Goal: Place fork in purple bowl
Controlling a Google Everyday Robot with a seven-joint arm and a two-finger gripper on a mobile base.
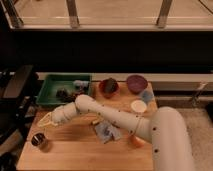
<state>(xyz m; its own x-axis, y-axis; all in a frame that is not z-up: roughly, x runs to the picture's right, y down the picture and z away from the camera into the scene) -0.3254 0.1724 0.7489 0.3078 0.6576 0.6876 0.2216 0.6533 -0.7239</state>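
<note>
The purple bowl (136, 82) stands at the back right of the wooden table (75, 150), next to the reddish-orange bowl (108, 86). My gripper (46, 120) is at the table's left side, low over the wood, just in front of the green tray (50, 95) and above a small dark cup (38, 140). The arm (120, 120) reaches to it from the lower right across the table. The gripper is far to the left of the purple bowl. I cannot make out the fork; it may be hidden at the gripper.
The green tray holds dark items. A white cup (138, 106) and a pale blue cup (146, 96) stand in front of the purple bowl. A crumpled blue-grey packet (106, 131) and an orange carrot (135, 141) lie near the arm. A dark chair (15, 95) stands to the left.
</note>
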